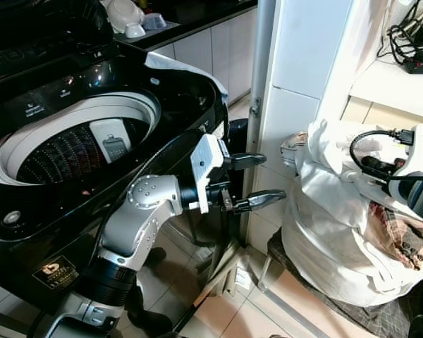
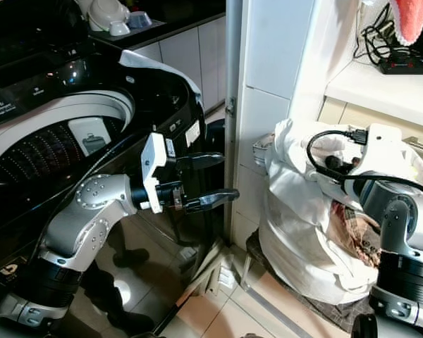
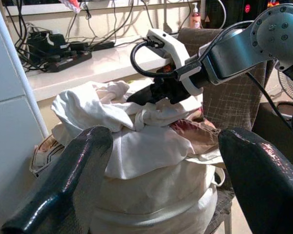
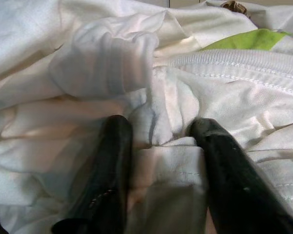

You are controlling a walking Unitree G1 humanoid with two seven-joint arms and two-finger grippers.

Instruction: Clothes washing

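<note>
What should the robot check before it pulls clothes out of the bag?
1. Right gripper down in the white cloth, fold between its fingers: ok.
2. Fingers closed tight on the fold: not ok, a gap shows on both sides.
3. Left gripper open, held between washer and laundry bag, touching nothing: ok.
4. Washing machine lid up, drum reachable: ok.
5. Cloth free of the plaid garment beside it: cannot tell.
</note>
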